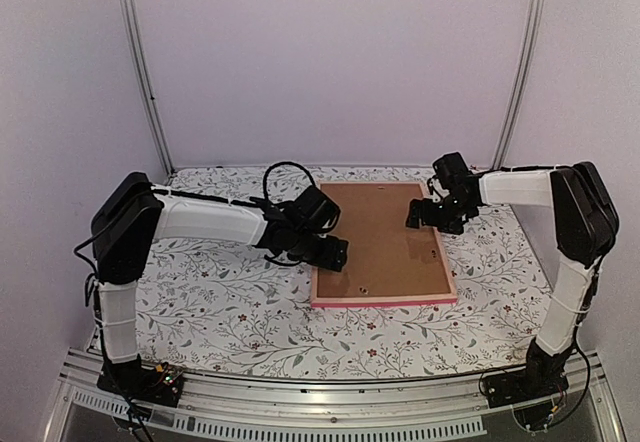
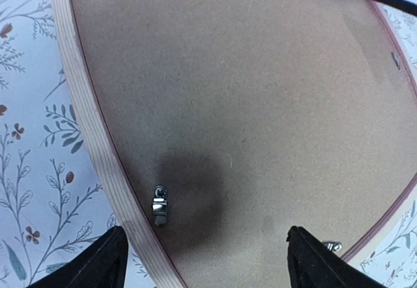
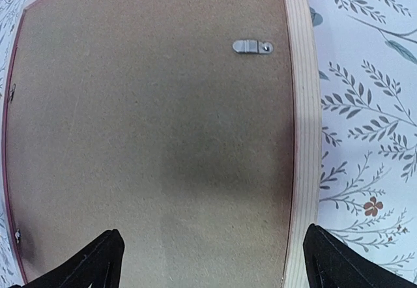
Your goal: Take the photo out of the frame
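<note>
Brown backing board (image 1: 385, 237) faces up from the frame (image 1: 385, 303), which lies face down near the middle of the flower-patterned desk (image 1: 230, 302). Its pink edge shows only along the near side, and a pale wooden rim runs round the rest. Laid this way, the frame offers its back, where small metal clips hold the board in. One clip (image 2: 159, 204) sits just inside the left rim, and another (image 3: 253, 46) just inside the right. The photo cannot be seen at all; it is presumably pressed under the board, inside the frame, so nothing has yet been taken out. The left arm (image 1: 210, 220) reaches in from the side, the left jaws spread wide and empty above the frame's left edge. One finger (image 2: 98, 262) is by the rim and the other over the board, with the clip between them, a stance that suggests the clip is the first target. The right arm (image 1: 515, 187) mirrors it toward the far right corner. There the right jaws stand fully apart, holding nothing and straddling the right rim, board on one side and desk on the other. The clips likely need turning aside before the board can lift.
</note>
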